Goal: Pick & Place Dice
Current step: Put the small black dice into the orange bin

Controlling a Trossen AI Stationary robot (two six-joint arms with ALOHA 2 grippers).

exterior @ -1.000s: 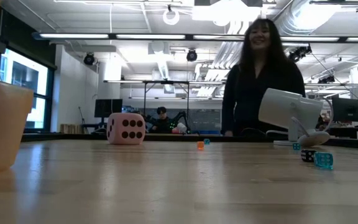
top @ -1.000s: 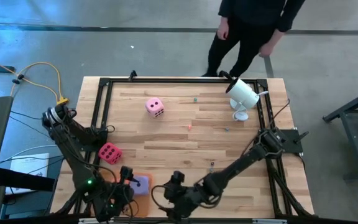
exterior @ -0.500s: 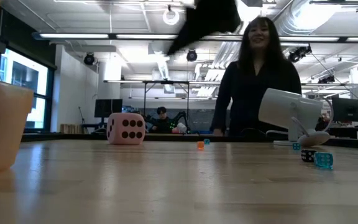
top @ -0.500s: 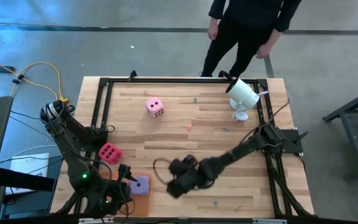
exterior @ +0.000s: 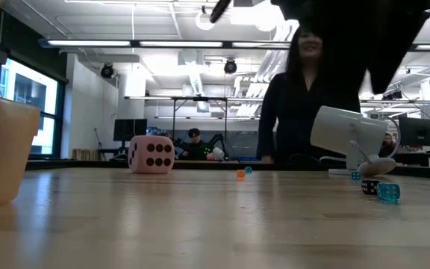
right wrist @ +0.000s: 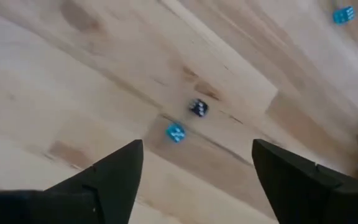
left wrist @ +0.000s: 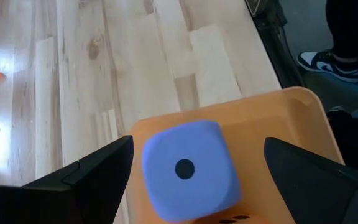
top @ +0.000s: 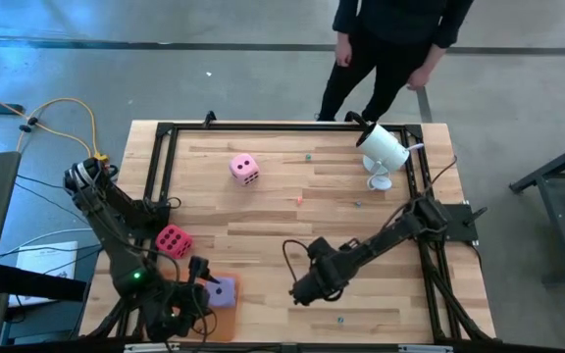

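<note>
- Wooden desk in a black frame is sitting on a grey floor; a person is standing at its far edge.
- Left gripper is hovering at the near-left corner, fingers spread either side of the purple die lying on the orange tray.
- Magenta die is lying near the left edge, light pink die toward the far edge.
- Right gripper is hanging over the near middle, fingers apart, holding nothing.

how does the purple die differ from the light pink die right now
The purple die lies on the orange tray, between the left end effector's open fingers; the pink die sits alone on bare table. Purple shows one pip on top, pink two. Both are soft cubes with dark pips.
</note>
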